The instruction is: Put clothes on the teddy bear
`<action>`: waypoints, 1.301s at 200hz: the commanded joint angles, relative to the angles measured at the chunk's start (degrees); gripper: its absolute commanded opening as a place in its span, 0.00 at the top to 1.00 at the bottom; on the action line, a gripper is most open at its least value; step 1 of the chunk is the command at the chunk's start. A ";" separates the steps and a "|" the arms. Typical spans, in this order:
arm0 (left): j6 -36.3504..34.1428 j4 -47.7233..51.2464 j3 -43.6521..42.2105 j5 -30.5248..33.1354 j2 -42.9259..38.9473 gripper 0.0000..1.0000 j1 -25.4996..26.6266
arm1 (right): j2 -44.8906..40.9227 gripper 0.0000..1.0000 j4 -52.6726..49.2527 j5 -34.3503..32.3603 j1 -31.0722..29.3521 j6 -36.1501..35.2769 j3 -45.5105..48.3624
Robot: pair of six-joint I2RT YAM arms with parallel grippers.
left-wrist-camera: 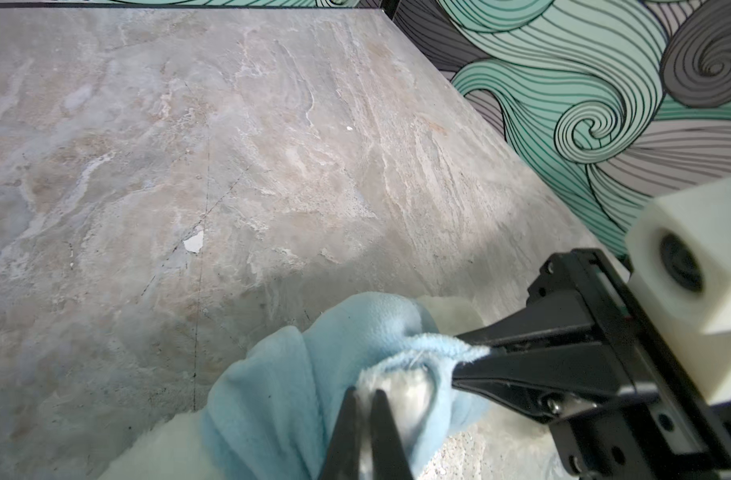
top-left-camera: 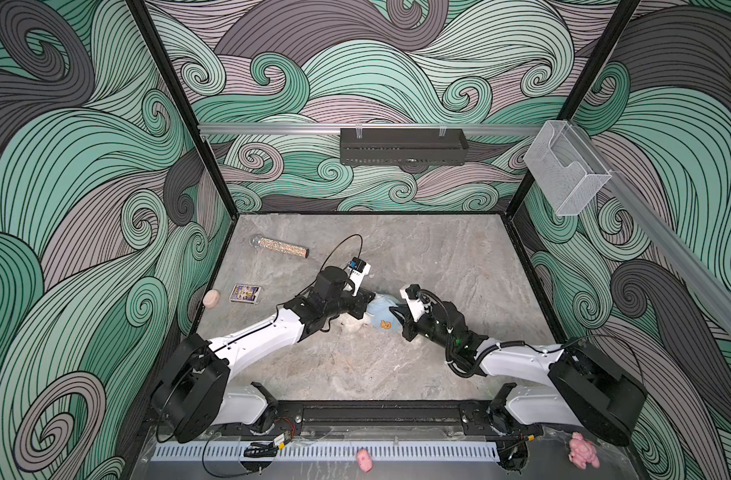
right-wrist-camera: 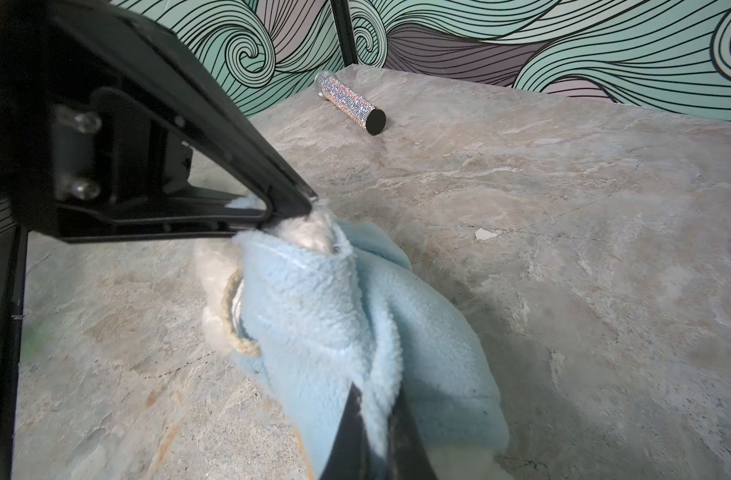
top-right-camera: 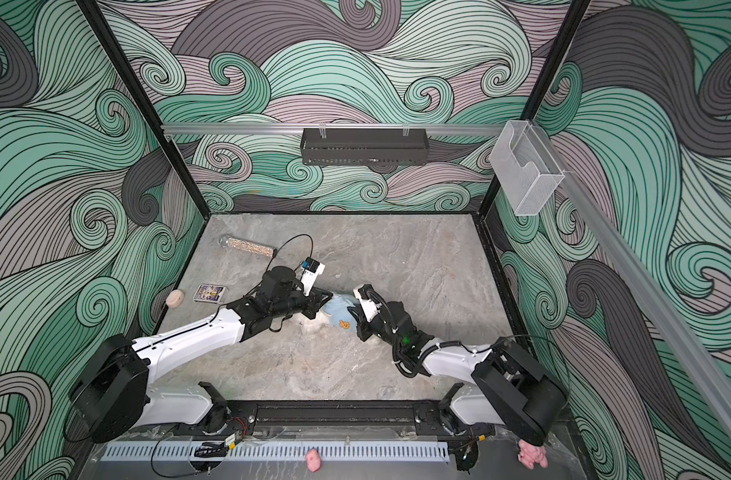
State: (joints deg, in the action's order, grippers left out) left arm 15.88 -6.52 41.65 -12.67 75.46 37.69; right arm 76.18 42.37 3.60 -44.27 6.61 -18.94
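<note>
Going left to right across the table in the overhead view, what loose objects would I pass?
Ball → card pack → glitter tube → bear with blue jacket.

White teddy bear (right-wrist-camera: 310,235), pale blue garment (right-wrist-camera: 322,316), grey marbled table (right-wrist-camera: 563,208)

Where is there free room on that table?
The far right corner of the table, between the teddy bear and the right wall, is bare; so is the strip by the front rail. Crowded: the middle, around the blue jacket, and by the left wall: glitter tube, card box, ball.
</note>
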 commanded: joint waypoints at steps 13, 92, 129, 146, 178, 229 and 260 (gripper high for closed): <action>8.08 -5.49 -1.73 5.17 -3.56 1.00 -3.32 | 1.35 1.00 -7.46 -9.41 0.59 0.46 3.91; -5.29 -1.08 0.92 -13.14 -1.35 1.00 -3.01 | -10.82 0.51 -15.64 9.65 2.51 -11.80 -3.74; -8.09 0.21 2.36 -15.51 -0.68 1.00 -2.84 | -8.64 0.42 -21.28 19.43 3.30 -15.39 -10.29; -8.72 0.98 3.01 -15.95 -0.53 1.00 -2.80 | -6.35 0.41 -19.96 20.85 3.38 -15.11 -11.22; -7.67 -0.81 2.93 -17.79 -0.24 1.00 -2.69 | 1.32 0.61 -14.20 19.98 3.65 -12.23 -12.55; 5.96 -12.53 -0.83 -12.90 -4.01 1.00 -3.48 | 8.96 0.89 -7.00 9.07 4.21 -3.52 -6.00; 8.11 -11.05 -0.86 -8.85 -4.59 1.00 -3.58 | 10.70 0.77 -5.49 4.44 2.89 -1.69 -2.72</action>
State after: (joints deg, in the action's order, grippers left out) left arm 19.81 -11.66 39.40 -23.92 74.72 34.61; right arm 83.68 42.50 17.50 -41.54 2.15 -25.87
